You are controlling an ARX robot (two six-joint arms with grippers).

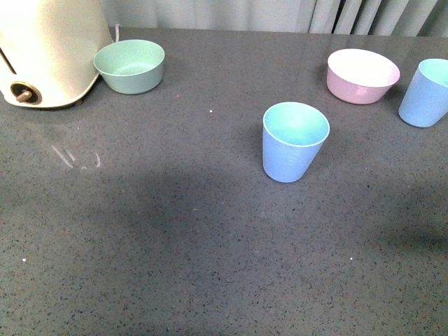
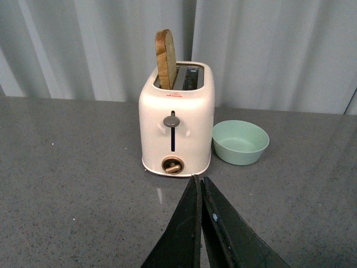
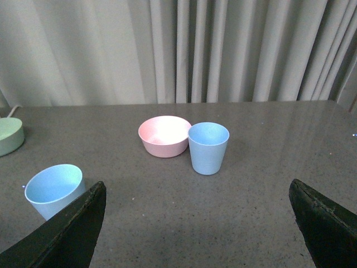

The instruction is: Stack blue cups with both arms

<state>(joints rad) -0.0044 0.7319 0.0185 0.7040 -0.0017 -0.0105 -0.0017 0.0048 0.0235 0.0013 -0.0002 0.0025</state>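
- Left end effector [image 2: 199, 183]: closed, the two black fingers pressed flat together with nothing between them. It hangs above bare worktop [image 2: 67, 190], pointing toward the toaster [image 2: 177, 123].
- Right end effector [image 3: 196, 190]: open, fingers spread wide apart, holding nothing, clear of both cups.
- First blue cup [image 1: 295, 142]: upright and alone near the middle of the worktop. In the right wrist view it sits just beyond one spread finger [image 3: 72, 229]; contact cannot be confirmed.
- Second blue cup [image 1: 425, 92]: upright at the right edge of the front view, just beside the pink bowl [image 1: 362, 75] and well apart from the first cup. The cups are not stacked.
- Pink bowl: upright, white inside, at the back right.
- Green bowl [image 1: 130, 66]: upright at the back left, close beside the toaster.
- Toaster: cream, with a slice of bread [image 2: 165, 58] standing up in one slot.
- Neither arm appears in the front view.
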